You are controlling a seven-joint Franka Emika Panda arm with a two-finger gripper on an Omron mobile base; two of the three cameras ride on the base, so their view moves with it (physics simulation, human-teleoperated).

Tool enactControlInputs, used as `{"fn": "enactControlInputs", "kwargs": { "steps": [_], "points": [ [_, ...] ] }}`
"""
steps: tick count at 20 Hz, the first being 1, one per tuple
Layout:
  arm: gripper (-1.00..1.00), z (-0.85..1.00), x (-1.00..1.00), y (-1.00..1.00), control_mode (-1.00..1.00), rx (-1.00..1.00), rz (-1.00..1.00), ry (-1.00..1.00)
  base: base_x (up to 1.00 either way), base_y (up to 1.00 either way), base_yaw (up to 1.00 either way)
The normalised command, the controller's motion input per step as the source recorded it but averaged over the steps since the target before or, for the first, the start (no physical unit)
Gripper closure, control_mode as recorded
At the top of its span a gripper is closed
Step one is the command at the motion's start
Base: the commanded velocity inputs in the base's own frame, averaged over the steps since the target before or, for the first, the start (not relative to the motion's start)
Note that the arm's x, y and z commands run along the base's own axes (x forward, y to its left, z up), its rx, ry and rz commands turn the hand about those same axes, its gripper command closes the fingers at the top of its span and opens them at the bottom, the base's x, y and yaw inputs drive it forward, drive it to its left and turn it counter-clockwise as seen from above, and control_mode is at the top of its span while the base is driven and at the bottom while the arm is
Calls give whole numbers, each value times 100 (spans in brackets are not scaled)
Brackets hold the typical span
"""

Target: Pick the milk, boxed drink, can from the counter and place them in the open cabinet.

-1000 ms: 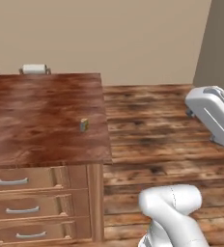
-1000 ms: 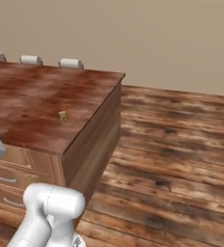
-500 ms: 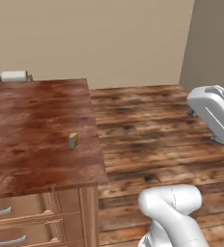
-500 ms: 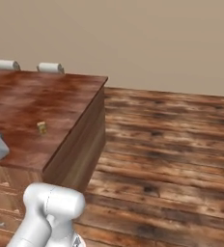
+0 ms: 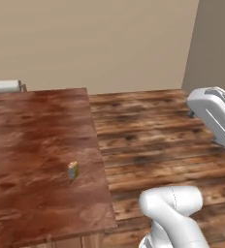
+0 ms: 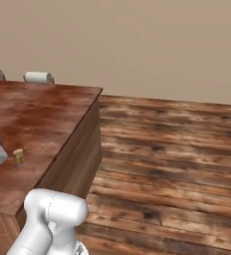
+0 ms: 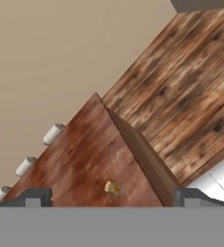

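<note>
With the claw [image 7: 111,195] spread and empty, approach the boxed drink [image 5: 73,170] standing upright near the worktop's [image 5: 32,145] right edge; centre both fingertips around it before closing.

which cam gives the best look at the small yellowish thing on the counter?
Left base view: the small yellowish object stands unobstructed on the counter, nearest the camera, though too blurred to identify. Right base view shows it smaller, near the left edge. Hand view shows it tiny and tilted, low in frame between the open pincer's fingertips.
</note>
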Motion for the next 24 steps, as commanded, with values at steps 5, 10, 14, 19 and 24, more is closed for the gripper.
{"fn": "enactControlInputs", "kwargs": {
  "steps": [5, 10, 14, 19, 24],
  "points": [
    [-100, 0, 0, 0, 100, 0, 0, 0, 78, -13, -1],
    [-100, 0, 0, 0, 100, 0, 0, 0, 46, -26, 3],
    [-100, 0, 0, 0, 100, 0, 0, 0, 54, -33, 4],
    [-100, 0, 0, 0, 100, 0, 0, 0, 20, -23, 32],
    [-100, 0, 0, 0, 100, 0, 0, 0, -2, -6, 47]
  ]
}}
